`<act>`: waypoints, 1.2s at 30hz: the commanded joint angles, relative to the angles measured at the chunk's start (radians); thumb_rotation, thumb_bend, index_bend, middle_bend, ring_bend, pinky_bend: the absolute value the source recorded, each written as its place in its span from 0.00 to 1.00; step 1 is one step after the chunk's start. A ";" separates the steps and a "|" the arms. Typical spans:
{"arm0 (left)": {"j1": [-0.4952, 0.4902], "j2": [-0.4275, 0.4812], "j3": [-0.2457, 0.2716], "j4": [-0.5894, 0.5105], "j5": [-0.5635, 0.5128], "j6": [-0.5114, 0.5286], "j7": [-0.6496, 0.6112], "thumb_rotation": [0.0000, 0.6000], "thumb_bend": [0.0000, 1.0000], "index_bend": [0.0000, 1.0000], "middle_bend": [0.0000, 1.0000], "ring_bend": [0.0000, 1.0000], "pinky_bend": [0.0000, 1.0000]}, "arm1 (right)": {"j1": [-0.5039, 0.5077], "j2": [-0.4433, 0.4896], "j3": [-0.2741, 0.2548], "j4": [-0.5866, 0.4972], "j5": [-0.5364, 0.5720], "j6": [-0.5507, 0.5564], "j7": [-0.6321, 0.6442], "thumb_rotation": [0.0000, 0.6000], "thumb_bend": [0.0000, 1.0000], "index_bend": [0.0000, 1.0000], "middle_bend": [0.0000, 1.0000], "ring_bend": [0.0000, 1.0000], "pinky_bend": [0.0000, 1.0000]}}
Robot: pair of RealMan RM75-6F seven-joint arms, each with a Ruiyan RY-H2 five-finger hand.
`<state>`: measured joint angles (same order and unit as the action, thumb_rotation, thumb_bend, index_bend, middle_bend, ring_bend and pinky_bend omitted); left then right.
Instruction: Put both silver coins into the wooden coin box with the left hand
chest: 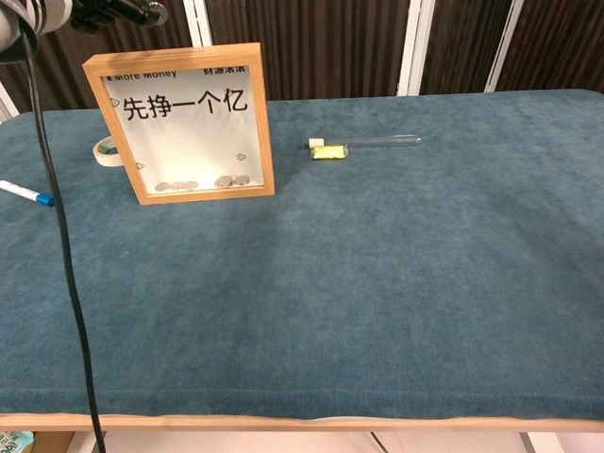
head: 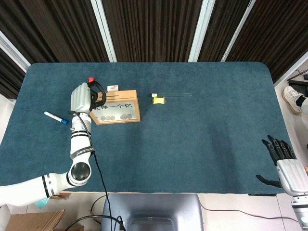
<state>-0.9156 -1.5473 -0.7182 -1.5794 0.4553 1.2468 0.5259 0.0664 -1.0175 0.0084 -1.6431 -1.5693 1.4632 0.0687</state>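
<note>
The wooden coin box (head: pixel 117 111) (chest: pixel 189 123) stands upright at the table's left, with several silver coins (chest: pixel 176 186) lying at the bottom behind its clear front. My left hand (head: pixel 83 98) hovers at the box's top left corner with its dark fingers (chest: pixel 115 12) curled toward the top edge. Whether a coin sits between those fingers is hidden. No loose coin shows on the cloth. My right hand (head: pixel 284 166) hovers far off at the table's near right edge, fingers spread and holding nothing.
A blue-capped marker (head: pixel 56 118) (chest: pixel 26 193) lies left of the box. A tape roll (chest: pixel 107 151) and a small red piece (head: pixel 91 79) sit behind it. A glass tube (head: pixel 175 95) (chest: pixel 377 142) with a yellow tag (head: pixel 159 100) lies right of the box.
</note>
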 commanded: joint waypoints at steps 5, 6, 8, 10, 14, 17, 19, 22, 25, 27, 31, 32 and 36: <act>-0.027 -0.016 0.032 0.060 -0.015 -0.027 -0.032 1.00 0.39 0.61 1.00 1.00 1.00 | 0.004 -0.005 0.002 -0.002 0.005 -0.008 -0.013 1.00 0.20 0.00 0.00 0.00 0.00; -0.030 -0.017 0.036 0.065 -0.014 -0.027 -0.034 1.00 0.39 0.61 1.00 1.00 1.00 | 0.004 -0.006 0.002 -0.002 0.006 -0.009 -0.014 1.00 0.20 0.00 0.00 0.00 0.00; -0.034 -0.020 0.044 0.077 -0.015 -0.028 -0.039 1.00 0.39 0.61 1.00 1.00 1.00 | 0.004 -0.006 0.004 -0.002 0.009 -0.008 -0.015 1.00 0.20 0.00 0.00 0.00 0.00; -0.038 -0.023 0.050 0.086 -0.019 -0.032 -0.047 1.00 0.39 0.61 1.00 1.00 1.00 | 0.004 -0.006 0.004 -0.002 0.011 -0.009 -0.015 1.00 0.20 0.00 0.00 0.00 0.00; -0.045 -0.026 0.063 0.106 -0.021 -0.040 -0.056 1.00 0.39 0.61 1.00 1.00 1.00 | 0.006 -0.006 0.005 -0.003 0.011 -0.011 -0.014 1.00 0.20 0.00 0.00 0.00 0.00; -0.049 -0.027 0.070 0.119 -0.026 -0.043 -0.059 1.00 0.39 0.61 1.00 1.00 1.00 | 0.004 -0.005 0.005 -0.003 0.010 -0.008 -0.013 1.00 0.20 0.00 0.00 0.00 0.00; -0.052 -0.026 0.076 0.128 -0.033 -0.051 -0.057 1.00 0.39 0.61 1.00 1.00 1.00 | 0.003 -0.005 0.005 -0.002 0.011 -0.007 -0.011 1.00 0.20 0.00 0.00 0.00 0.00; -0.056 -0.028 0.082 0.141 -0.040 -0.056 -0.060 1.00 0.39 0.61 1.00 1.00 1.00 | 0.003 -0.004 0.006 -0.001 0.011 -0.006 -0.007 1.00 0.20 0.00 0.00 0.00 0.00; -0.059 -0.031 0.090 0.145 -0.036 -0.056 -0.064 1.00 0.39 0.61 1.00 1.00 1.00 | 0.003 -0.004 0.007 -0.001 0.012 -0.004 -0.006 1.00 0.20 0.00 0.00 0.00 0.00; -0.060 -0.031 0.095 0.145 -0.034 -0.055 -0.065 1.00 0.39 0.61 1.00 1.00 1.00 | 0.003 -0.004 0.007 -0.001 0.012 -0.005 -0.006 1.00 0.20 0.00 0.00 0.00 0.00; -0.062 -0.031 0.101 0.151 -0.033 -0.054 -0.070 1.00 0.39 0.58 1.00 1.00 1.00 | 0.004 -0.005 0.007 -0.002 0.013 -0.007 -0.010 1.00 0.20 0.00 0.00 0.00 0.00; -0.062 -0.031 0.102 0.152 -0.032 -0.053 -0.072 1.00 0.39 0.56 1.00 1.00 1.00 | 0.004 -0.005 0.007 -0.002 0.013 -0.007 -0.010 1.00 0.20 0.00 0.00 0.00 0.00; -0.062 -0.028 0.105 0.151 -0.026 -0.053 -0.079 1.00 0.40 0.49 1.00 1.00 1.00 | 0.003 -0.005 0.008 -0.002 0.014 -0.005 -0.010 1.00 0.20 0.00 0.00 0.00 0.00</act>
<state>-0.9778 -1.5756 -0.6133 -1.4279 0.4285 1.1940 0.4476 0.0693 -1.0227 0.0161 -1.6451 -1.5553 1.4578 0.0590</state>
